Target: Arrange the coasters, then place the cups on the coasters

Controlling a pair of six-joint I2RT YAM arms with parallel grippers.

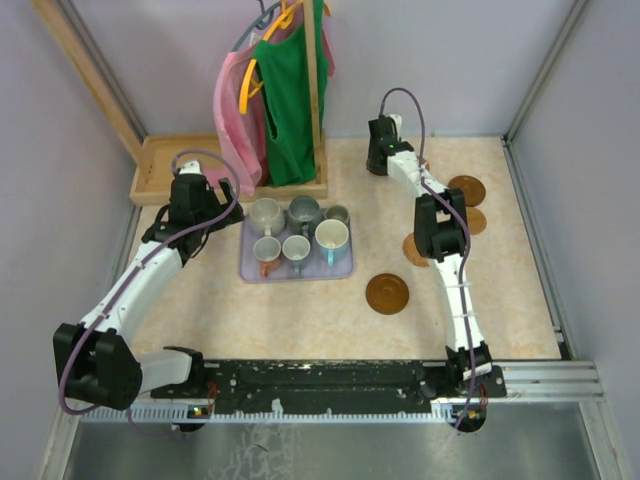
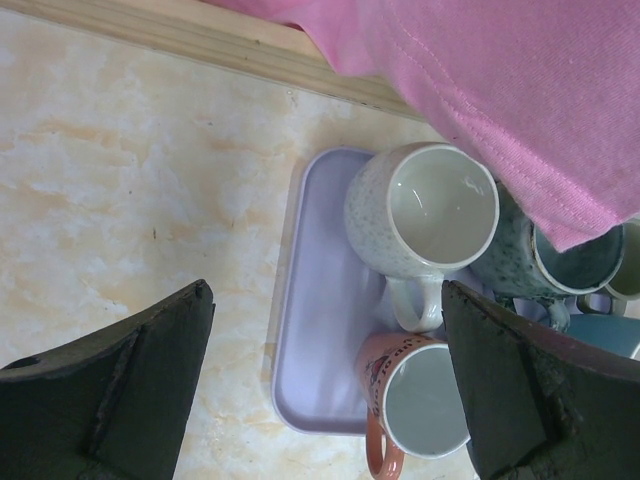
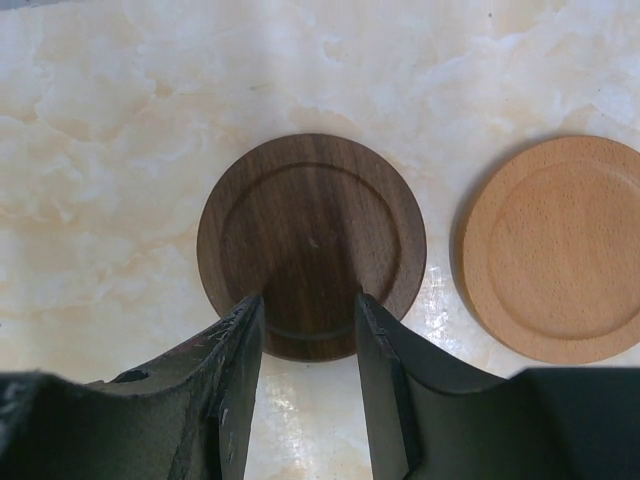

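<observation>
**Right gripper**. The jaws stand part-way apart with nothing clamped between them. The tips are poised over the near rim of the dark coaster, which lies flat on the table. The gap is narrower than the disc, so this looks like a set-up to catch or nudge the rim, not a hold across it. I cannot tell whether the tips touch the wood.

**Light coaster**. It lies flat just beside the dark one, not touching it.

**Other coasters**. They are scattered along the right side, unevenly spaced. A lone coaster sits nearer the tray. The arranging looks unfinished.

**Left gripper**. It is released, jaws wide, hanging over the left end of the lavender tray. It is probably kept there ready for the cups.

**Cups**. All six are grouped on the tray, none on a coaster yet. The speckled cup and the orange-brown mug are nearest the left gripper.

**Pink garment**. It hangs behind the tray's far cups and could snag on a lift.
</observation>
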